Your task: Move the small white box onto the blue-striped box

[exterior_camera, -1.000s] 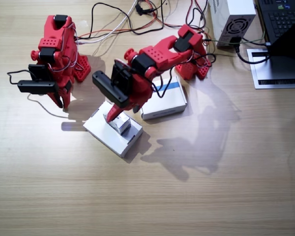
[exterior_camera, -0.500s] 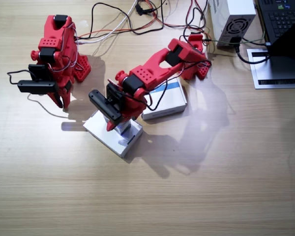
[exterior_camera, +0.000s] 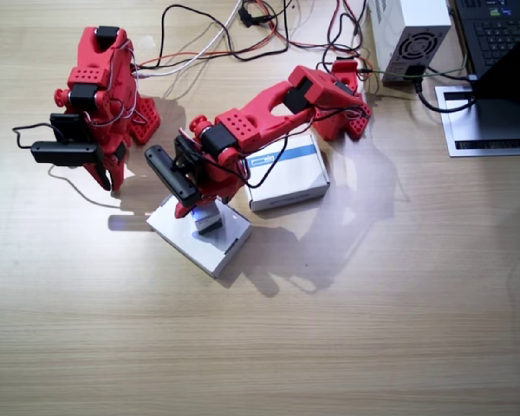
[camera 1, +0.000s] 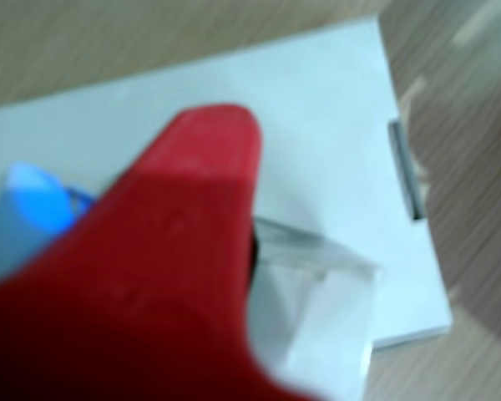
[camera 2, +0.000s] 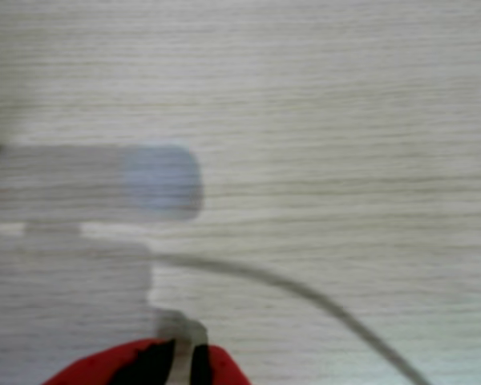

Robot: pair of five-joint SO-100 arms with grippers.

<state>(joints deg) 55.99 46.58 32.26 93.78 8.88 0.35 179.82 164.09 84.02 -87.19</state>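
Left pincer (exterior_camera: 199, 211) down over small white box (exterior_camera: 209, 219) atop plain white box (exterior_camera: 210, 245); grip state unclear. Blue-striped box (exterior_camera: 288, 173) just beside, bare; lift and transfer remain.

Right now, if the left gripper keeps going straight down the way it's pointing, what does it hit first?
Likely the small white box, right at the left gripper, which sits on the plain white flat box. Depth is unclear.
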